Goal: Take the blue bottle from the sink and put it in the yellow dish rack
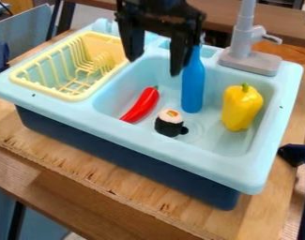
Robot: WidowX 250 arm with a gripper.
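Across the light-blue toy sink, with its yellow dish rack at ten o'clock, I see nothing in my grasp: my gripper hangs open over the basin's eleven o'clock side, fingers spread around air. Whatever is done so far, no lift shows (all four pieces sit in the basin, so any pick is left to do). Largest first, the blue bottle stands near twelve, the yellow bell pepper at three, the red chili pepper at nine, the sushi roll at seven.
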